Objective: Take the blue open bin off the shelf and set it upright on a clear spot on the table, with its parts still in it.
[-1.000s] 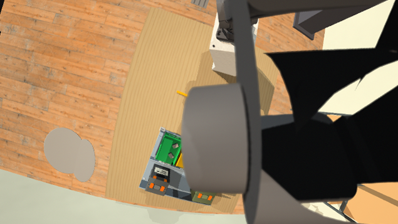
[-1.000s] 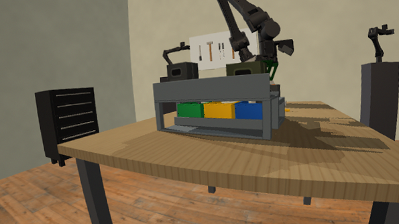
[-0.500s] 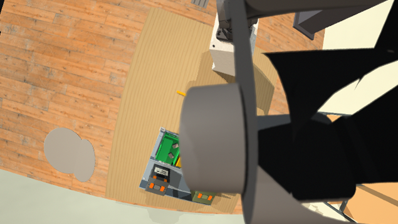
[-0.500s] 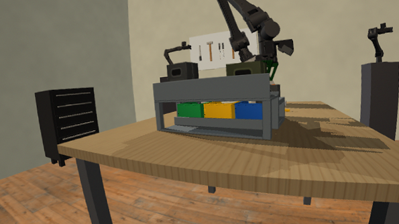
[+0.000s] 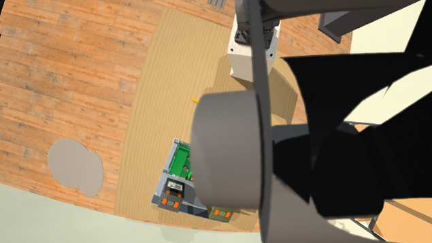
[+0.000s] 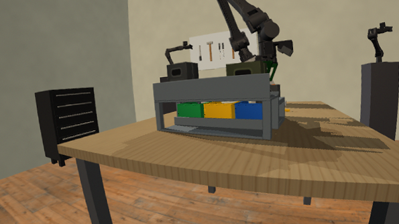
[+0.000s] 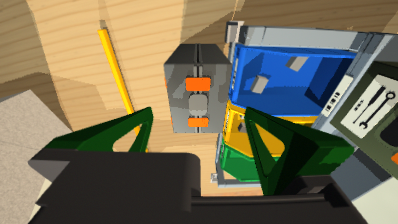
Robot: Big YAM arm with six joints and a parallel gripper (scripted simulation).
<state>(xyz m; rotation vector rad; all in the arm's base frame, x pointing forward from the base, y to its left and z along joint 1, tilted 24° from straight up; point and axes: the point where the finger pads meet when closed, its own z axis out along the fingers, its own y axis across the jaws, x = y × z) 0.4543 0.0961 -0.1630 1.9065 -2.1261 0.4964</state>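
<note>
No readable writing; olive case (image 7: 372, 107) at 3 o'clock carries a white label w/ wrench and screwdriver icons. L to R in wrist view: thin yellow pencil (image 7: 116, 80) on wood-grain table (image 7: 65, 45), grey box (image 7: 197, 95) w/ orange latches, then blue bin (image 7: 280, 87) in grey shelf (image 7: 300, 36), two grey blocks inside. Gripper (image 7: 200, 137), green fingers, jaws wide open, empty, above them.
</note>
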